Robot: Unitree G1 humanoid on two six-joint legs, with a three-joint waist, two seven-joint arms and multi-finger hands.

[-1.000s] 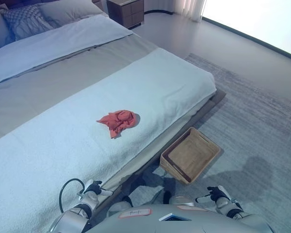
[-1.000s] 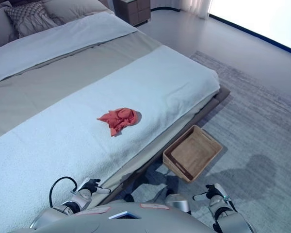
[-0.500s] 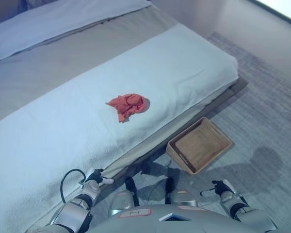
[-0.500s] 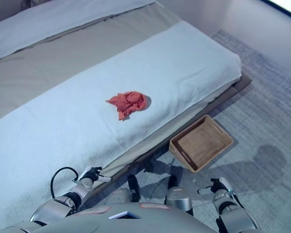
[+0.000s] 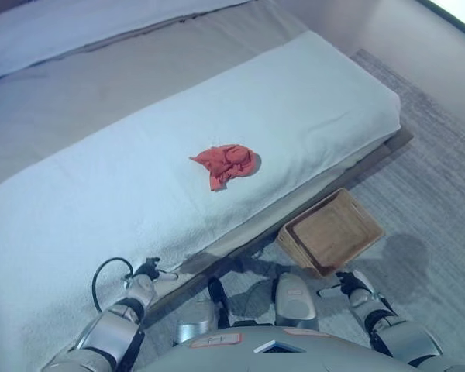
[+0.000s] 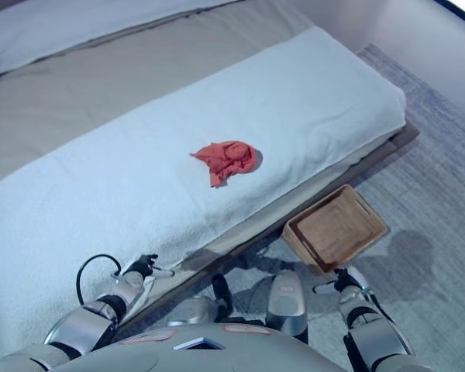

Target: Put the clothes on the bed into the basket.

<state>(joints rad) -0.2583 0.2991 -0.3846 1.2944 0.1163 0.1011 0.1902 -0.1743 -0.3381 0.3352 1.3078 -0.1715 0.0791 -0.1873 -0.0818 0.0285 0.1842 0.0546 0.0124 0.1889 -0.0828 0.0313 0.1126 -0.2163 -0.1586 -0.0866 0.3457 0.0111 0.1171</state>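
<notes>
Clothes: one crumpled red garment (image 5: pixel 226 163) lies mid-bed (image 5: pixel 101 186), untouched, with the basket (image 5: pixel 331 232) empty on the floor beside the bed. Left hand (image 5: pixel 143 277) and right hand (image 5: pixel 347 284) hang low at the bed's edge, fingers loosely open, holding nothing. The approach step is under way; next comes a reach to the garment.

A crumpled garment (image 5: pixel 225 163) lies on the blanket (image 5: pixel 139 186) spread across the foot of the bed (image 5: pixel 85 101), roughly midway along it and well back from the near edge. The basket (image 5: pixel 330 232) sits on the rug (image 5: pixel 434 217) just beside the bed's near edge, to the right of and nearer than the garment. The left hand (image 5: pixel 143 273) hangs low at the bed's edge; the right hand (image 5: pixel 347 282) hangs just in front of the basket.
</notes>
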